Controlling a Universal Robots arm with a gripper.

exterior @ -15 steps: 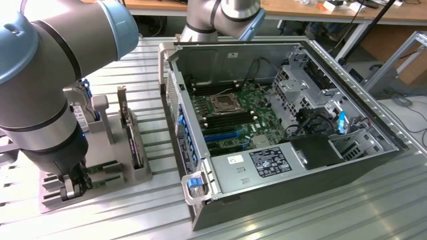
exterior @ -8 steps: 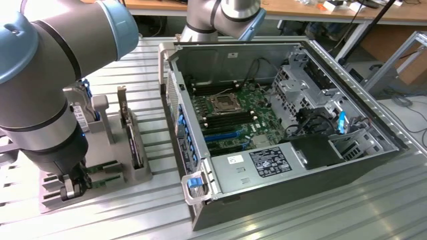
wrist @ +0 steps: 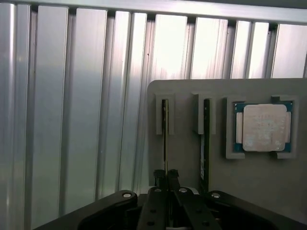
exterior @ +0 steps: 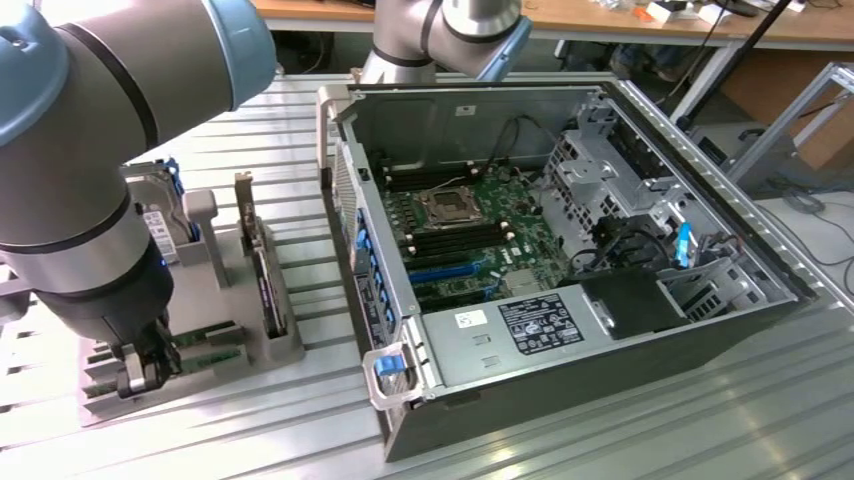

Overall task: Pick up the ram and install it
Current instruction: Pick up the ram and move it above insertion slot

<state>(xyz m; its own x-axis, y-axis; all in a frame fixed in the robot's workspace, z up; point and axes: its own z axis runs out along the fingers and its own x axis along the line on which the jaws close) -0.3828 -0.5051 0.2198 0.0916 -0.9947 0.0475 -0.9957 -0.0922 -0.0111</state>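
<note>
The ram (wrist: 165, 136) stands on edge in a slot of the grey holder (wrist: 187, 96), seen as a thin line. My gripper (wrist: 166, 175) is shut on it, the two black fingertips pinching it near its middle. A second green stick (wrist: 205, 143) stands in the neighbouring slot. In the exterior view my gripper (exterior: 138, 375) reaches down into the grey holder (exterior: 267, 350) at the exterior view's left, where green board (exterior: 203, 352) shows beside the fingers. The open computer case (exterior: 400, 400) lies to the right with its motherboard (exterior: 467, 225) exposed.
A processor chip (wrist: 265, 127) sits in a square recess of the holder. A dark expansion card (exterior: 260, 265) stands on edge beside a hard drive (exterior: 160, 225). The arm's big joints (exterior: 94, 120) hang above the holder. The table is ribbed aluminium (exterior: 641, 430).
</note>
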